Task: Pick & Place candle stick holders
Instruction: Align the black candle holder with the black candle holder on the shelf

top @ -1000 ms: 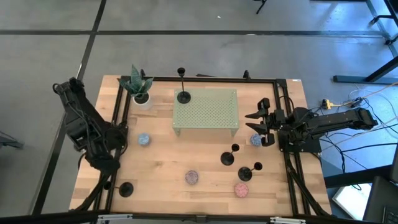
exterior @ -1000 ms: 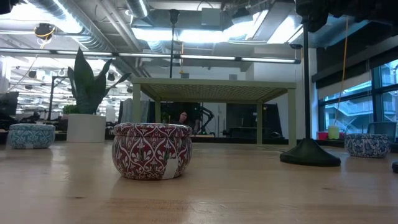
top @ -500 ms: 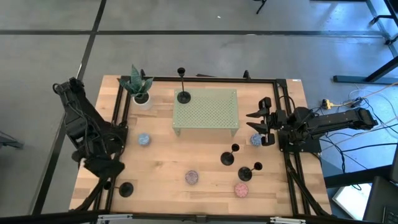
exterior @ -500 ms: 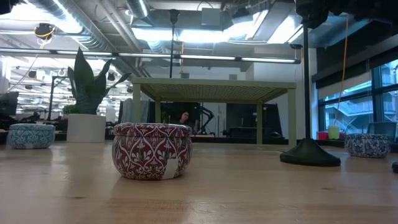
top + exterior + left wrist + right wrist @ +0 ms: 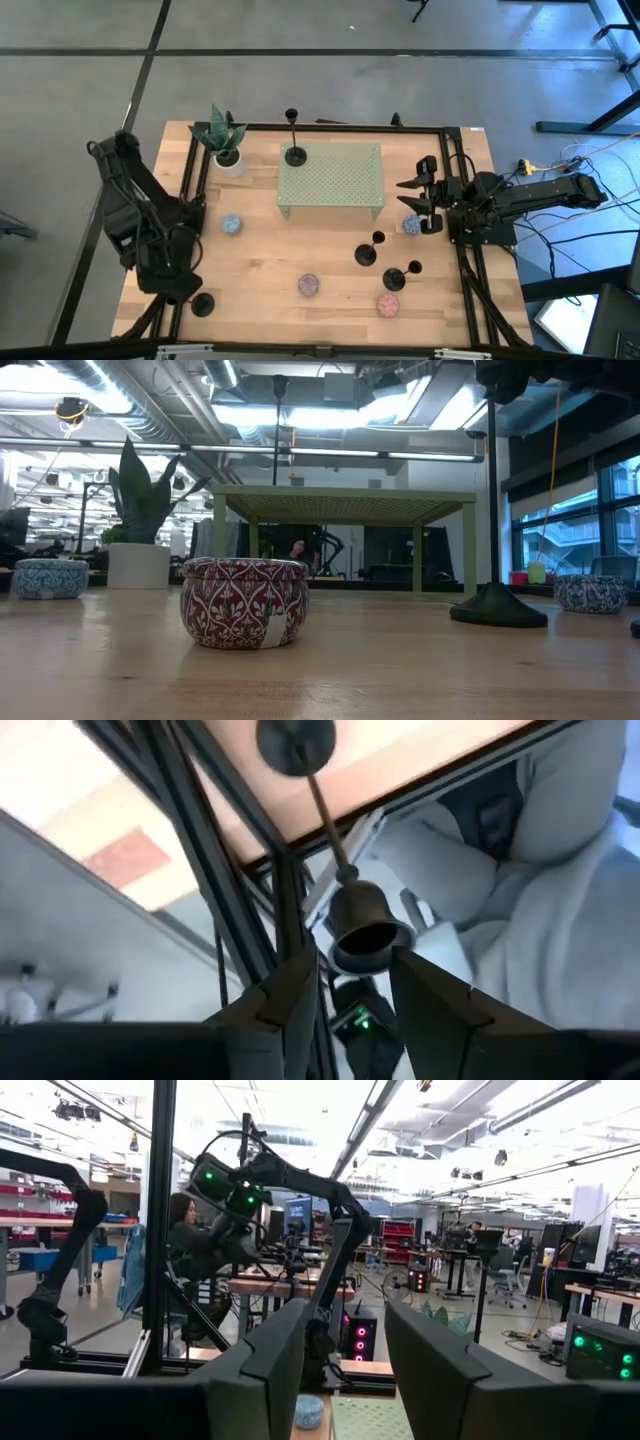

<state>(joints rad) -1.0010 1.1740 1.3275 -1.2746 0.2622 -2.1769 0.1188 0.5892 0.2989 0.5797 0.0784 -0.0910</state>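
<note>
The candle holder (image 5: 203,303) nearest the action stands at the front left corner of the table (image 5: 270,255), its round base flat on the wood and its thin stem pointing straight up. The left claw (image 5: 178,288) hangs right over it, pointing down. In the left wrist view the holder's cup top (image 5: 362,925) sits just ahead of the two dark fingers (image 5: 285,995), lined up with the gap between them, with the stem running away to the disc base (image 5: 295,742). The fingers stand apart with a modest gap and nothing is clamped between them yet.

So the move ahead likely turns on this: the stem's long axis runs almost along the claw's own reach, cup end first. A short push along that line should bring the cup or stem between the fingers.

Three more holders are well away: one (image 5: 293,152) by the back left corner of the green perforated stand (image 5: 331,178), and two (image 5: 366,253) (image 5: 394,278) toward the front right. The right claw (image 5: 415,205) waits at the right edge, part open and holding nothing, nearer that pair than the left one is.
</note>
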